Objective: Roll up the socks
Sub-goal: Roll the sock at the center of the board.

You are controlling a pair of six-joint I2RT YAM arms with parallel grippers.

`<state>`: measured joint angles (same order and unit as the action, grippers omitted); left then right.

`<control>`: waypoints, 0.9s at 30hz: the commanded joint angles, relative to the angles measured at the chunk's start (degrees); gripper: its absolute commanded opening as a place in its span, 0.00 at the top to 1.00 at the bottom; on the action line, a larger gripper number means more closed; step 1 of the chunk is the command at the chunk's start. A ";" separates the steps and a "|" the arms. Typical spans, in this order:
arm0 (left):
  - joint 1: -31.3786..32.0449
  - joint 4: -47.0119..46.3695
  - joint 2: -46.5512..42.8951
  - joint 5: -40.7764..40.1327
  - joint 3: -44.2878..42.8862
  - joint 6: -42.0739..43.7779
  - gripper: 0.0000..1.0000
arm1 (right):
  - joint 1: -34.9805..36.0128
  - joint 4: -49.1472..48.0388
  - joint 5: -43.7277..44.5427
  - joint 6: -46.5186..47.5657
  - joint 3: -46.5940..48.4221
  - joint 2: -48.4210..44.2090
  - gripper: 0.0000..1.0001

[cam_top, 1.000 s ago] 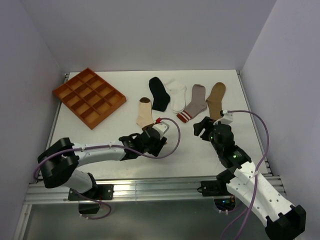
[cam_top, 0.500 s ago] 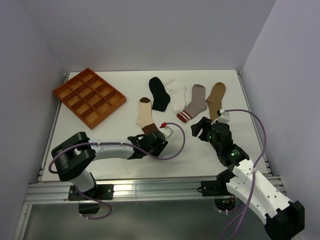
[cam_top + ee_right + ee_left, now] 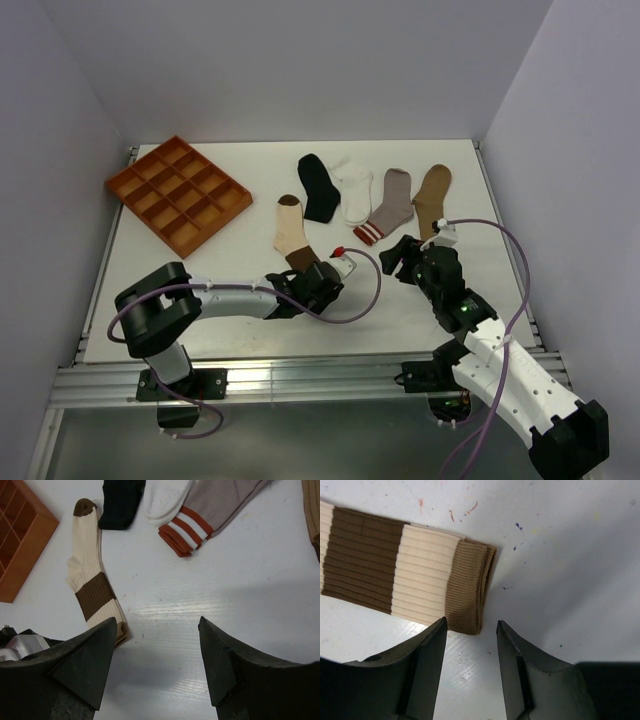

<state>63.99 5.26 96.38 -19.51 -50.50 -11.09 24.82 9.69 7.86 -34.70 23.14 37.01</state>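
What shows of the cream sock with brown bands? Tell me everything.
The cream ribbed fabric sock with brown bands lies flat on the white table. It has a dark brown toe at the far end, a wide brown band mid-leg, and a tan-brown cuff at the near end. The left pincer stands open around the cuff's corner.

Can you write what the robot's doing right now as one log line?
left gripper: open, at brown cuff of cream sock | right gripper: open, empty, over table | rolling: not yet started
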 commanded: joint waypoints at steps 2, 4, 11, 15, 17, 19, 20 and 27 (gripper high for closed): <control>0.96 -0.34 -1.28 -3.17 -2.15 1.95 0.48 | -0.56 -2.57 -0.56 -0.19 -0.37 0.07 0.26; 0.96 -0.25 -1.28 -2.99 -2.32 2.21 0.49 | -0.56 -2.84 -0.91 -0.19 -0.37 0.16 0.26; 1.05 0.99 2.15 -1.68 -3.64 2.39 0.52 | -0.56 -2.66 -1.09 -0.55 -0.37 -0.01 0.27; 0.96 1.60 3.98 -0.88 -4.60 2.22 0.55 | -0.65 -3.01 -1.35 -1.07 -0.90 -0.54 0.27; 0.96 2.65 4.78 -1.23 -5.04 2.13 0.55 | -0.65 -3.10 -1.53 -1.16 -0.99 -0.54 0.27; 0.96 3.09 5.57 -1.59 -5.31 1.86 0.55 | -0.65 -3.10 -1.62 -1.16 -0.99 -0.54 0.27; 1.05 3.01 5.66 -1.67 -5.22 1.78 0.55 | -0.65 -3.10 -1.70 -1.16 -0.99 -0.63 0.27; 0.96 4.50 7.15 -0.09 -5.75 0.72 0.73 | -0.74 -2.93 -1.53 -0.99 -0.90 -1.24 0.27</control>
<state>64.60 6.74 101.56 -20.93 -55.42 -9.87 24.69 8.97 6.31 -35.16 22.81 36.67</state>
